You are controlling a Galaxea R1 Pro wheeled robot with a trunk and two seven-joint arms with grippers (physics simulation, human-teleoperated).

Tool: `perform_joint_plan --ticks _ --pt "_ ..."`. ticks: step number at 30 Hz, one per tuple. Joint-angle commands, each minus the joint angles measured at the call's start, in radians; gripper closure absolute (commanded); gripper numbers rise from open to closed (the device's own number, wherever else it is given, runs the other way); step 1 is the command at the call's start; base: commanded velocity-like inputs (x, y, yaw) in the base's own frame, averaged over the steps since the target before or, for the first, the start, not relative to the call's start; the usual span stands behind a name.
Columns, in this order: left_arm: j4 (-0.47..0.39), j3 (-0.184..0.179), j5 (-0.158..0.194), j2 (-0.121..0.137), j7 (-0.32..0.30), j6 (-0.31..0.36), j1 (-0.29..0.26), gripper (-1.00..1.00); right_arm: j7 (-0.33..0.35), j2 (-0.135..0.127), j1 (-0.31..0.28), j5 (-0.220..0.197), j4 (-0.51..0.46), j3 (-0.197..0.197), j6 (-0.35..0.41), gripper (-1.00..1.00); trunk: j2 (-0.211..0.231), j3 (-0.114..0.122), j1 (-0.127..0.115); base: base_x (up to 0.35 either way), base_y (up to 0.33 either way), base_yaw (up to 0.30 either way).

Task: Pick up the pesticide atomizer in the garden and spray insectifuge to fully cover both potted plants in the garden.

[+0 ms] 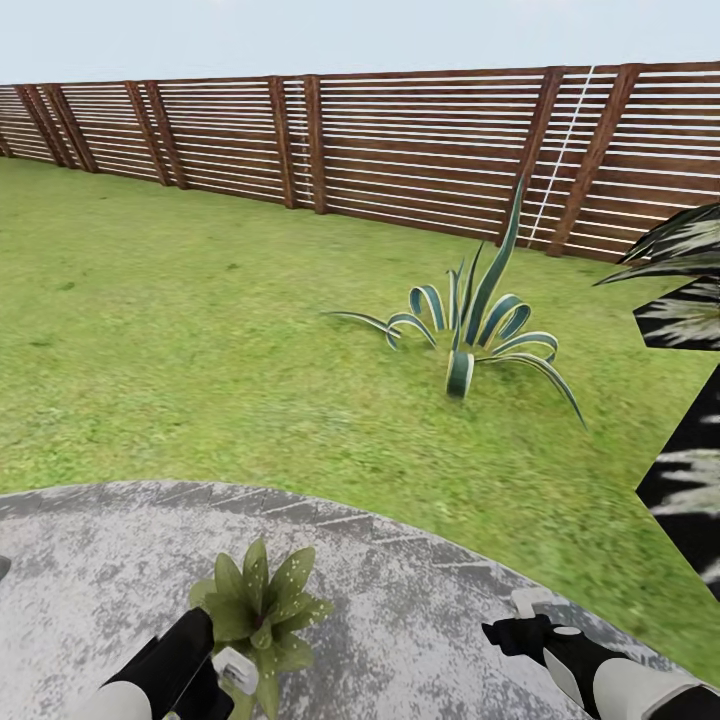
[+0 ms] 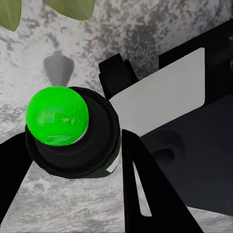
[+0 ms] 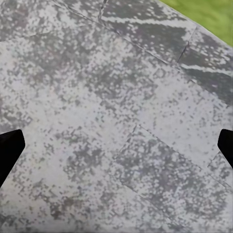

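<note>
One potted plant (image 1: pixel 262 602), a low rosette of speckled green leaves, sits on the grey stone paving (image 1: pixel 400 600) just ahead of my left gripper (image 1: pixel 205 650). The second potted plant is out of view. In the left wrist view the pesticide atomizer (image 2: pixel 58 116), a black round body with a bright green knob, sits between the black fingers (image 2: pixel 145 194) of my left gripper (image 2: pixel 73 145), which is shut on it. Leaf tips (image 2: pixel 73 7) of the plant lie just beyond the atomizer. My right gripper (image 1: pixel 530 625) hovers open over bare paving (image 3: pixel 121 121), its fingertips (image 3: pixel 9 150) wide apart.
Green lawn (image 1: pixel 200 330) stretches beyond the paving to a brown slatted fence (image 1: pixel 400 150). An agave with curling striped leaves (image 1: pixel 470 320) stands on the grass ahead right. Dark white-streaked palm fronds (image 1: pixel 690 300) reach in at the right edge.
</note>
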Motion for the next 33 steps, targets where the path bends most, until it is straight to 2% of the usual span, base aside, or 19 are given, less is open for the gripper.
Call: perform_joint_plan --ticks 1,3,5,6,10,19,22,25,33 --pt "-0.003 -0.004 0.003 0.001 -0.009 -0.001 0.001 1.00 0.005 0.000 -0.001 -0.010 0.002 0.008 -0.004 -1.00 0.000 -0.001 0.000 0.000 0.000 -0.003" --pt "-0.006 0.000 0.035 0.001 -0.009 -0.003 0.001 1.00 0.005 0.000 -0.001 -0.010 0.002 0.008 -0.004 -1.00 0.000 -0.001 0.000 0.000 0.000 -0.002" --pt "-0.009 0.007 0.084 0.001 -0.009 -0.003 0.001 1.00 0.005 0.000 -0.001 -0.010 0.002 0.008 -0.004 -1.00 0.000 -0.001 0.000 0.000 0.000 -0.020" --pt "-0.010 0.008 0.092 0.001 -0.009 -0.004 0.001 1.00 0.005 0.000 -0.001 -0.010 0.002 0.008 -0.004 -1.00 0.000 -0.001 0.000 0.000 0.000 -0.043" --pt "-0.011 0.008 0.100 0.001 -0.009 -0.004 0.001 1.00 0.005 0.000 -0.001 -0.010 0.002 0.008 -0.004 -1.00 0.000 -0.001 0.000 -0.036 -0.022 -0.015" --pt "-0.052 0.010 0.100 0.004 -0.009 -0.004 0.000 1.00 0.005 0.000 -0.001 -0.010 0.002 0.008 -0.004 -1.00 0.000 -0.001 0.000 -0.241 -0.155 -0.001" --pt "-0.071 0.011 0.100 0.008 0.006 -0.004 0.000 1.00 0.006 0.000 -0.001 -0.010 0.002 0.008 -0.004 -1.00 0.000 -0.001 0.000 -0.044 -0.021 0.000" --pt "-0.127 0.013 0.100 0.009 0.035 -0.003 0.000 1.00 0.006 0.000 -0.001 -0.010 0.002 0.008 -0.004 -1.00 0.000 -0.001 0.000 -0.007 -0.003 0.000" --pt "-0.136 0.013 0.100 0.007 0.039 -0.003 0.000 1.00 0.007 0.000 -0.001 -0.010 0.002 0.008 -0.004 -1.00 0.000 -0.001 0.000 0.000 0.007 0.000"
